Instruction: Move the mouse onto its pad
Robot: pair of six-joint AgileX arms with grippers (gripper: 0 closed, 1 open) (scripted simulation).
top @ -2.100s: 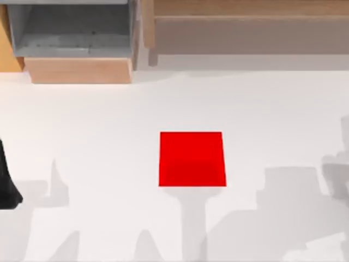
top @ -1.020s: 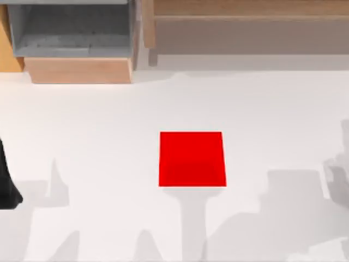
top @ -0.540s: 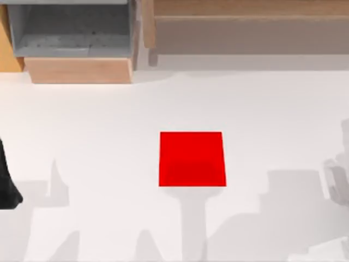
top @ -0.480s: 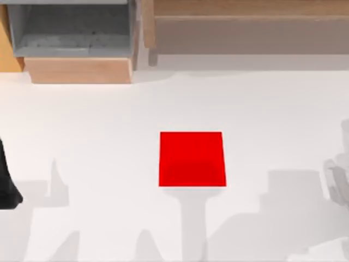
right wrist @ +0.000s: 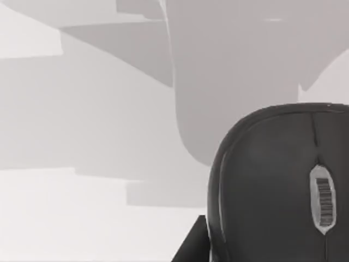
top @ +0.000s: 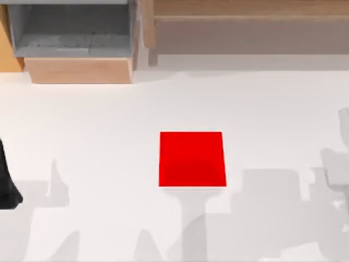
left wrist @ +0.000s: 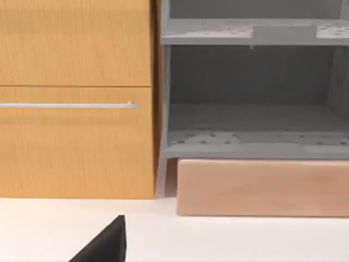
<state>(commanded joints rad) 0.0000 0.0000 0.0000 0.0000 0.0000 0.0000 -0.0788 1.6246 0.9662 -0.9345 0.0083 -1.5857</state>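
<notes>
From above: the red pad (top: 192,159) lies flat at the middle of the white worktop (top: 109,120), bare, nothing resting on it. At nine o'clock from the pad, at the worktop's left edge, a black piece of the left arm (top: 6,185) sits parked. Up at eleven o'clock stands a grey open shelf unit (top: 71,30) on a pale wooden block (top: 79,70), and a long wooden bench (top: 245,27) runs across from twelve to two o'clock. Grey shadows fan over the near side of the worktop, from five to three o'clock of the pad.

Left wrist camera: an orange wooden cabinet (left wrist: 76,98) with a thin metal rail (left wrist: 68,105), the grey shelves (left wrist: 253,98) right beside it, the pale block (left wrist: 262,187) under them. A black finger tip of the left pincer (left wrist: 106,245) pokes in low; open or closed, I cannot tell.

Right wrist camera: here's the mouse (right wrist: 278,191), dark grey, scroll wheel (right wrist: 323,201) plain to see, close under the camera with the shadowed white worktop behind it. A black sliver of the right pincer (right wrist: 192,244) touches the mouse's side. Gripping or not, I cannot tell.
</notes>
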